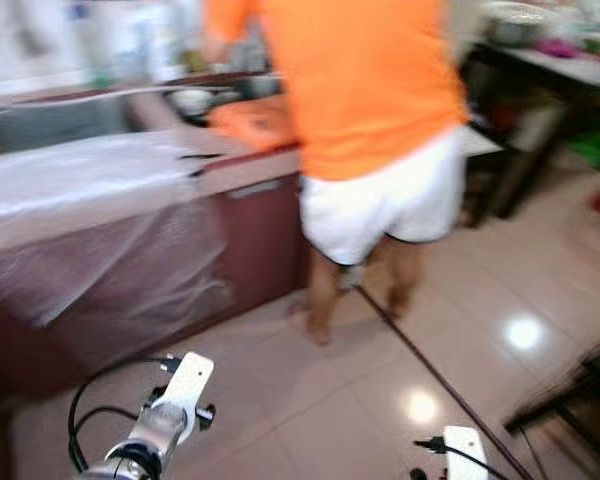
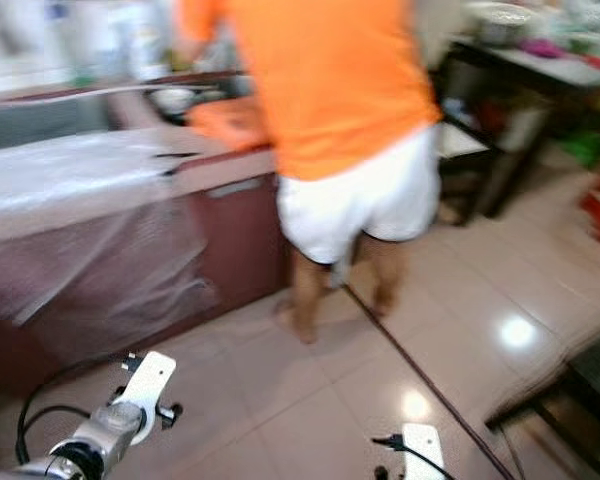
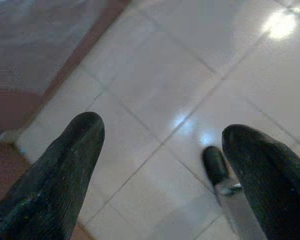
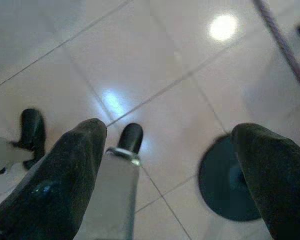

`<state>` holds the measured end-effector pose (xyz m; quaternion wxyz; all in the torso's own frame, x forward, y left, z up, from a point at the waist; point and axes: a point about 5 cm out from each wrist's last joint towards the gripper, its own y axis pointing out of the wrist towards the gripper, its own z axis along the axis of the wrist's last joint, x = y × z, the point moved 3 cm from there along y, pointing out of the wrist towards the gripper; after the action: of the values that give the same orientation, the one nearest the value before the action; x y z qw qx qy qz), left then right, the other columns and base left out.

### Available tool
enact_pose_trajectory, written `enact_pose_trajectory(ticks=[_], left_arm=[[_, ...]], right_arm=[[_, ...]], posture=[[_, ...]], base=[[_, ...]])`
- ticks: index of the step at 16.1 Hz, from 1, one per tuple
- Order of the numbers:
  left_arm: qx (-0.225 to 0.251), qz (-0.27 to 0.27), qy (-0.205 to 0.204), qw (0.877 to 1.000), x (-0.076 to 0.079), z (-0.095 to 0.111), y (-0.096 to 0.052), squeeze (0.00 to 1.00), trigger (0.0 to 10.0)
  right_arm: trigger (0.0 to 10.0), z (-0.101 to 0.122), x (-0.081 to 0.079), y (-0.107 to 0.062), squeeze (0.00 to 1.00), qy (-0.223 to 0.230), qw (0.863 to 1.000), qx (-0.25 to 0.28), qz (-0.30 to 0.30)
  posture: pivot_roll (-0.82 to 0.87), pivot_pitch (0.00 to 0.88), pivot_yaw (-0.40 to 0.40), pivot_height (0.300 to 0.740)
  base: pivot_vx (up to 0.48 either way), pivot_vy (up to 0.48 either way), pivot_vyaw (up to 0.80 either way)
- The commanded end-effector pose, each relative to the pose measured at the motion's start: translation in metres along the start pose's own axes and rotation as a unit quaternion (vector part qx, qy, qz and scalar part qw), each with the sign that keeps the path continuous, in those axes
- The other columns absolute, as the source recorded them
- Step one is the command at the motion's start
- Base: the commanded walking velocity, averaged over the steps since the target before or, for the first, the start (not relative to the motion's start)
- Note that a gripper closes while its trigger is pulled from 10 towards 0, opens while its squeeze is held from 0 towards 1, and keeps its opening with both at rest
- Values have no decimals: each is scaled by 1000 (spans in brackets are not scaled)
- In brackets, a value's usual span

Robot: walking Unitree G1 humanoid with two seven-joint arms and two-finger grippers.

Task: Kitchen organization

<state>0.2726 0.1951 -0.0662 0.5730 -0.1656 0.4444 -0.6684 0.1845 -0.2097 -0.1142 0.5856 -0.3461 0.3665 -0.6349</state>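
Barely begun, by the look of it. Both arms low at the bottom of the frame, over bare tiled floor (image 1: 310, 390). Left gripper (image 3: 162, 165) spread wide with nothing between the fingers; right gripper (image 4: 170, 165) likewise parted and empty. Kitchen counter (image 1: 250, 165), at upper left of the frame, partly draped in clear plastic sheet (image 1: 90, 175), with blurred items near the sink (image 1: 50, 120) too smeared to name. Person in orange shirt (image 1: 365, 80) standing against the counter at top centre. Cluttered side table (image 1: 570, 65) at upper right. Nothing yet picked up; approach to the counter and all sorting likely left.
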Motion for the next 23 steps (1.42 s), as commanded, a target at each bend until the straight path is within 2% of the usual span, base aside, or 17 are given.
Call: enact_pose_trajectory(ticks=[1, 3, 5, 6, 9, 10, 11, 13, 16, 18, 19, 20, 21, 22, 23], left_arm=[[23, 2, 8, 1000, 0, 14, 0, 0, 10000], [31, 9, -8, 999, -2, 17, 0, 0, 10000], [32, 24, 5, 999, -5, 19, 0, 0, 10000], [25, 18, 36, 999, -4, 17, 0, 0, 10000], [12, 2, 37, 999, 3, 8, 0, 0, 10000], [6, -3, 32, 999, 6, 4, 0, 0, 10000], [-2, -6, 6, 1000, 8, 0, 0, 0, 10000], [-5, -10, -6, 1000, 9, -1, 0, 0, 10000], [-10, -14, -17, 1000, 10, -4, 0, 0, 10000], [-3, -9, 2, 1000, 8, -2, 0, 0, 10000], [12, -6, 7, 1000, 6, 5, 0, 0, 10000], [57, -3, -9, 998, 1, 29, 0, 0, 10000], [107, -7, -41, 993, -3, 56, -2, 0, 10000], [152, -12, -70, 986, -8, 79, -6, 0, 10000], [196, -20, -91, 976, -12, 97, -11, 0, 10000]], right_arm=[[10000, 0, 2, 0, 0, -6, 1000, 0, -4], [10000, 5, -6, 1, 0, -11, 1000, 4, 2], [10000, 9, -13, 2, 0, -18, 1000, 6, 8], [10000, 11, -18, 3, 0, -24, 1000, 7, 12], [10000, 13, -23, 3, 0, -32, 999, 7, 16], [10000, 13, -24, 3, 0, -35, 999, 7, 17], [10000, 12, -23, 3, 0, -40, 999, 6, 16], [10000, 10, -22, 3, 0, -47, 999, 3, 16], [10000, -1, -36, 3, 0, -49, 998, -3, 23], [10000, -6, -40, 2, 0, -33, 999, 5, 25], [10000, -4, -34, 2, 0, -20, 1000, 14, 17], [10000, 15, -2, 0, 0, 13, 999, 52, -5], [10000, 60, 21, -3, 0, 45, 994, 98, -12], [10000, 94, 27, -7, 0, 61, 990, 131, -5], [10000, 114, 26, -10, 0, 62, 986, 157, 7]], posture=[[55, 0, -53, 740], [55, 0, -58, 740], [56, 0, -62, 740], [57, 0, -65, 740], [54, 0, -69, 740], [52, 0, -70, 740], [54, 0, -77, 740], [59, 0, -81, 740], [61, 0, -80, 740], [60, 0, -78, 740], [55, 0, -76, 740], [45, 0, -75, 740], [45, 0, -76, 740], [48, 0, -79, 740], [48, 0, -79, 740]], base=[[0, 0, 800], [0, 0, 800], [0, 0, 800], [0, 0, 800], [0, 0, 800], [0, 0, 800], [0, 0, 800], [0, 0, 800], [0, 0, 800], [0, 0, 400], [0, 0, 0], [0, 0, 0], [0, 0, 0], [0, 0, 0], [0, 0, 0]])
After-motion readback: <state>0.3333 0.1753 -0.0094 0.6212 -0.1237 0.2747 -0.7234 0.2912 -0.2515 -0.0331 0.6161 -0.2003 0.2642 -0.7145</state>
